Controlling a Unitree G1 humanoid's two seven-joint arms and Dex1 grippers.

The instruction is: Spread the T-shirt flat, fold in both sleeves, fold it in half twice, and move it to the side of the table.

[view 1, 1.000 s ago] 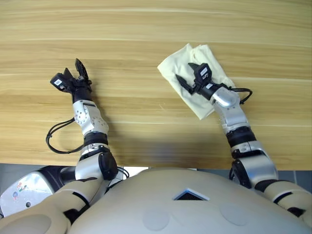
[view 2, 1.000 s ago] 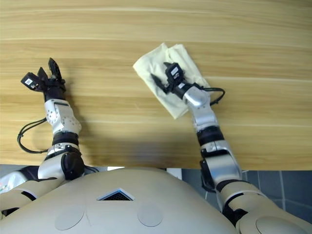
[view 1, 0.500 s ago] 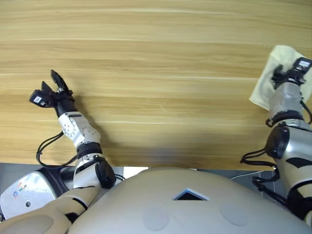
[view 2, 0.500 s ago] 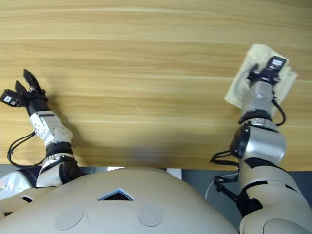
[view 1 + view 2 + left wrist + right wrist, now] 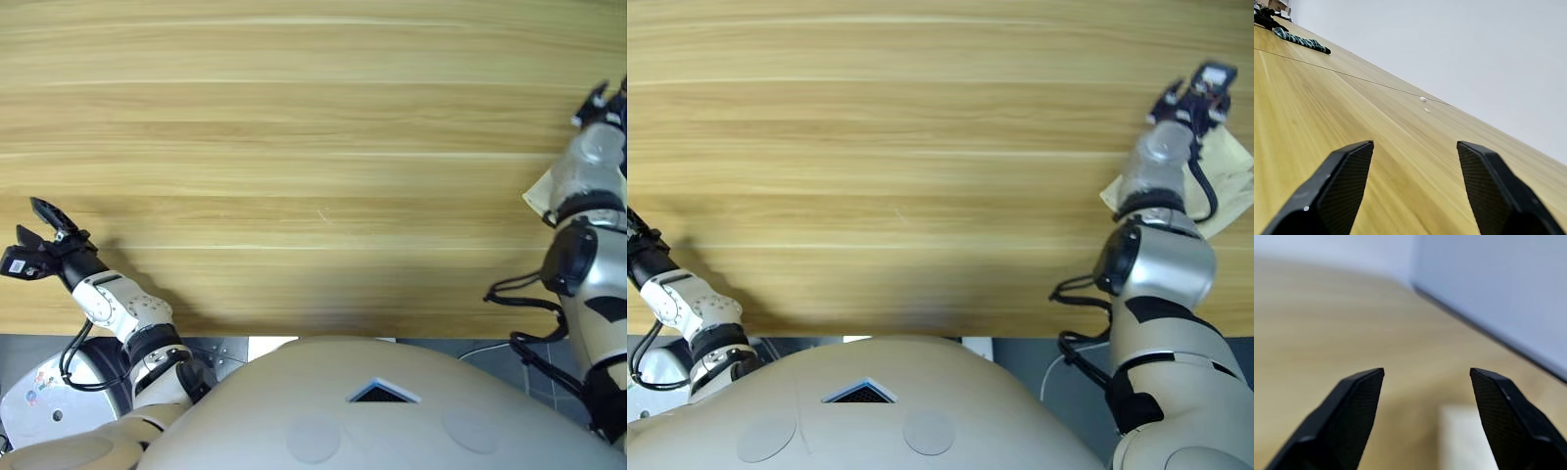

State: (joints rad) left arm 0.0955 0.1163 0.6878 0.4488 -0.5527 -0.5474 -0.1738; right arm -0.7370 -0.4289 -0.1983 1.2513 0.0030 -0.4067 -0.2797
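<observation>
At the right edge of the surface [image 5: 313, 147]: T-shirt [image 5: 1227, 184] lies as a compact folded pad, flat on the wood, partly hidden by the right forearm. My read: that's the parking spot the task asks for, so folding looks done and the move-aside step is at or near its end.

Right gripper [image 5: 1193, 93] hangs farther from the robot than the pad, jaws spread, nothing between them. Cloth is apart from the jaws, on their near side. Right wrist view shows the T-shirt [image 5: 1459, 435] as a pale patch low down, seen through the gap.

Left gripper [image 5: 39, 227] sits close to the near edge on the left side, well apart from the T-shirt, jaws spread and empty. Probably parked there to keep clear of the right arm.
</observation>
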